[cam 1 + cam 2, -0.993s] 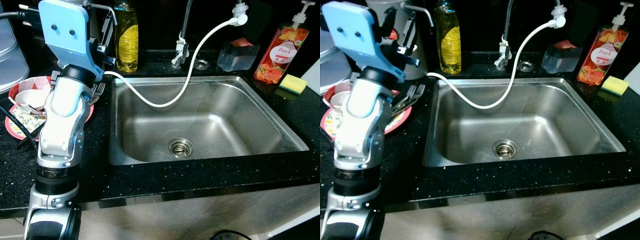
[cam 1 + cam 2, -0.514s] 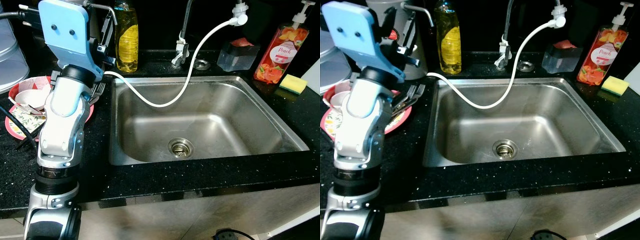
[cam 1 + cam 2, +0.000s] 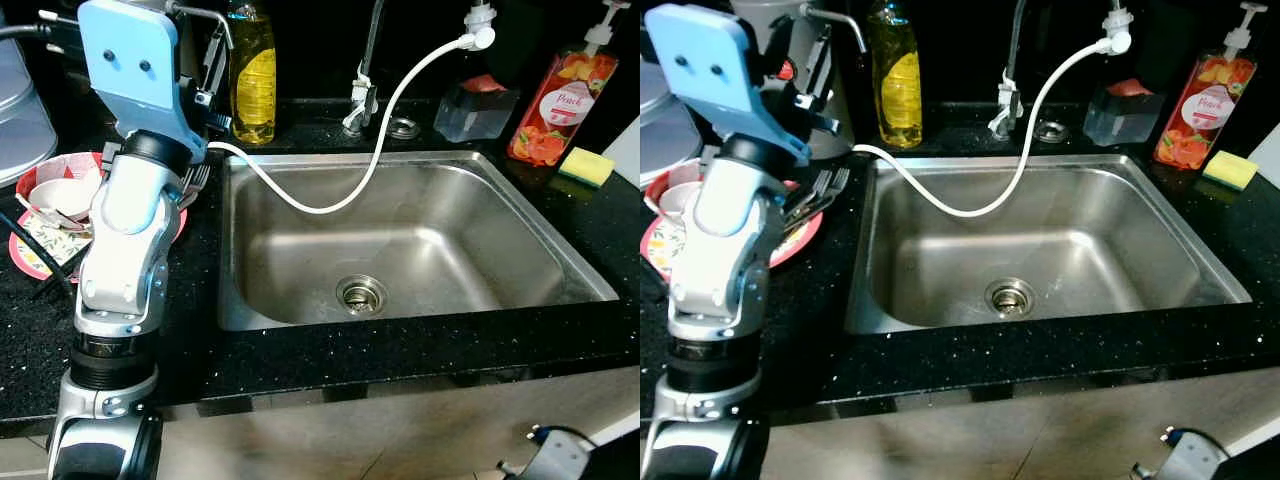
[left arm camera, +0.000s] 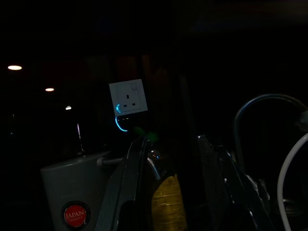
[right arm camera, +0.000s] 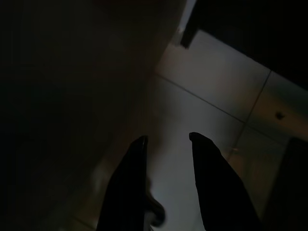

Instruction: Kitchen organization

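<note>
The yellow dish soap bottle [image 3: 252,75], a clear plastic one with amber liquid, stands at the back of the black speckled counter [image 3: 330,350], right in front of the left gripper [image 4: 171,159]. In the left wrist view its neck lies in the gap between the two parted black fingers [image 4: 130,192], which have not closed on it. Beside the outer finger is a pale cylindrical container [image 4: 72,197] with a round red label, a thin metal spout [image 3: 205,20] arching from its top. Behind the fingertips a white wall socket [image 4: 128,97] shows in the dark.

The silver left arm [image 3: 125,240], capped by a light blue plate, rises over the counter's left side and hides part of the red-rimmed plate [image 3: 790,240] below it. That plate carries a white bowl [image 3: 62,190] and several forks [image 3: 820,190].

In front of the bottle and to the right lies the stainless steel sink [image 3: 400,240], a smooth rectangular basin with a round drain [image 3: 361,293]. A white hose [image 3: 370,170] loops down into it from the tap fittings. Past it stand a clear square tub [image 3: 475,105], a red peach-print pump bottle [image 3: 560,100] and a yellow sponge [image 3: 586,166].

The right gripper [image 5: 166,139] hangs low, its fingers apart over pale floor tiles [image 5: 211,101].
</note>
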You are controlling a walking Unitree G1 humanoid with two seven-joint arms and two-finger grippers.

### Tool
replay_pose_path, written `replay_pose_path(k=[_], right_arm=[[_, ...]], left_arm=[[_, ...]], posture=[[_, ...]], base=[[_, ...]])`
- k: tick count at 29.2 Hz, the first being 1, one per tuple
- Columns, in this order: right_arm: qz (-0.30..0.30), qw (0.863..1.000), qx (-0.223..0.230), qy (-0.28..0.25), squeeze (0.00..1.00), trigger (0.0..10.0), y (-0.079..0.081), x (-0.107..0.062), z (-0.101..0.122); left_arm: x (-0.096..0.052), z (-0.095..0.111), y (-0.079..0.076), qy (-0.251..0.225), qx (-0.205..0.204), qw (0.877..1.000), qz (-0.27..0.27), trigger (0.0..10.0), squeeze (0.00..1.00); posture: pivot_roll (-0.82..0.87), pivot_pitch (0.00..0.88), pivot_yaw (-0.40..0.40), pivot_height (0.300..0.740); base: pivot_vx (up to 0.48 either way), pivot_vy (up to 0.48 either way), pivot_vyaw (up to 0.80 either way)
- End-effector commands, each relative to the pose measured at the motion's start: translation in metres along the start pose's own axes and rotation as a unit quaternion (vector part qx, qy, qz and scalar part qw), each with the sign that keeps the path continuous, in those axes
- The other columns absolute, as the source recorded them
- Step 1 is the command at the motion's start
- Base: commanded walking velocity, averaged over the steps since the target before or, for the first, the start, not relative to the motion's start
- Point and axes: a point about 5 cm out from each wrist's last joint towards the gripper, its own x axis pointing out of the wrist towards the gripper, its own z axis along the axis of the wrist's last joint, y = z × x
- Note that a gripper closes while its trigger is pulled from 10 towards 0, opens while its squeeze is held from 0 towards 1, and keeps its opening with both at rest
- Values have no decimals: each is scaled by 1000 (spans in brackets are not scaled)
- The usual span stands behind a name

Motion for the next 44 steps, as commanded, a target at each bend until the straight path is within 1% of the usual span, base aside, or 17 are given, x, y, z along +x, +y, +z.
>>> replay_pose_path(k=[1,5,6,10,12,14,18,22,29,32,35,37,38,39,40,41,44], right_arm=[[-13,998,51,-18,0,10000,-1,2,14],[-13,994,106,-35,0,10000,2,3,29],[-19,989,142,-44,0,10000,1,4,38],[-32,982,178,-54,0,10000,-4,5,47],[-51,971,220,-75,0,10000,-13,6,62],[-55,968,229,-81,0,10000,-16,6,66],[-84,945,289,-131,0,10000,-35,6,99],[-83,936,300,-164,0,10000,-41,4,120],[-48,908,311,-276,0,10000,-39,-13,185],[-41,880,326,-343,0,10000,-37,-31,230],[3,847,335,-412,0,10000,-30,-57,277],[91,803,294,-510,0,10000,-5,-99,325],[91,803,294,-510,0,10000,-5,-99,325],[162,761,256,-573,0,10000,20,-137,352],[203,739,234,-598,0,10000,36,-158,361],[203,739,234,-598,0,10000,36,-158,361],[332,676,150,-640,0,10000,84,-208,363]], left_arm=[[-1,-4,-4,8,-1,1000,-5,10000,0],[-1,-4,-4,8,-1,1000,-6,10000,0],[-1,-4,-4,8,-1,1000,-6,10000,0],[-1,-3,-3,8,0,1000,-6,10000,0],[-1,-3,-3,8,2,1000,-6,10000,0],[-1,-3,-2,8,2,1000,-6,10000,0],[-1,-4,-2,10,3,1000,-9,10000,0],[-1,-5,-3,11,1,1000,-10,10000,0],[0,-6,-6,12,-4,1000,-13,10000,0],[0,-6,-6,11,-5,1000,-13,10000,0],[1,-5,-5,10,-5,1000,-13,10000,0],[1,-5,-4,10,-4,1000,-12,10000,0],[1,-5,-4,10,-4,1000,-12,10000,0],[0,-5,-4,12,-4,1000,-9,10000,0],[0,-6,-4,15,-4,1000,-6,10000,0],[0,-6,-4,15,-4,1000,-6,10000,0],[0,-7,-3,19,-4,1000,2,10000,0]], posture=[[202,0,-32,740],[203,0,-30,740],[206,0,-30,740],[211,0,-31,740],[214,0,-30,740],[215,0,-29,740],[208,0,-21,740],[208,0,-21,740],[192,0,-15,740],[194,0,-12,740],[197,0,-15,740],[203,0,-16,740],[203,0,-16,740],[201,0,-17,740],[201,0,-17,740],[201,0,-17,740],[218,0,-28,740]], base=[[0,0,0],[0,0,0],[0,0,0],[0,0,0],[0,0,0],[0,0,0],[0,0,0],[0,0,0],[0,0,0],[0,0,0],[0,0,0],[0,0,0],[0,0,0],[0,0,0],[0,0,0],[0,0,0],[0,0,0]])
